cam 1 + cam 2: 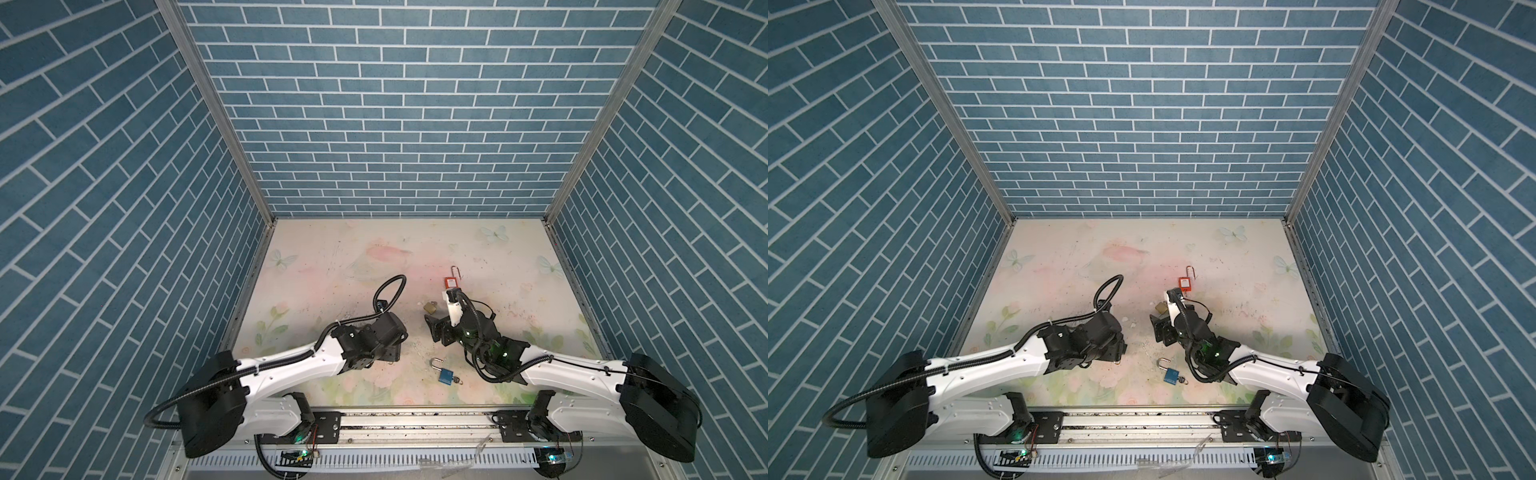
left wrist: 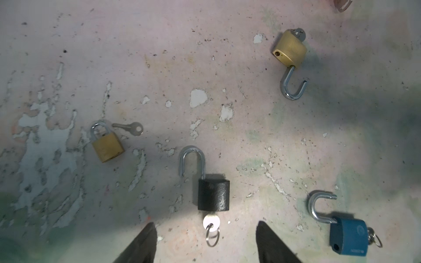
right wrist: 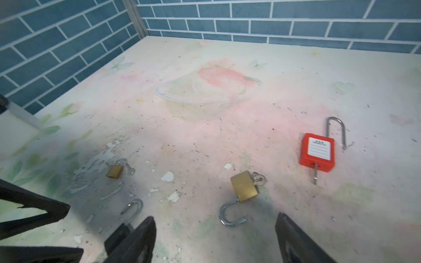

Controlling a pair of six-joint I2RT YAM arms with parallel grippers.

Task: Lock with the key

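Seemingly just one done: small brass padlock (image 2: 107,145) shut, key (image 2: 133,128) just beside it; black padlock (image 2: 213,193), big brass padlock (image 2: 289,50), blue padlock (image 2: 348,236) and red padlock (image 3: 317,151) lying unlatched, keys (image 2: 211,222) in; left gripper (image 2: 205,224) spread over the black one's key, right gripper (image 3: 215,216) likewise spread, both empty

No text can be read in full in my wrist views. The red padlock (image 3: 317,159) carries a white label (image 3: 319,148) with a printed heading and ruled lines, too small to read. The blue padlock (image 2: 348,236) bears a round emblem and a short word near its base, both blurred.
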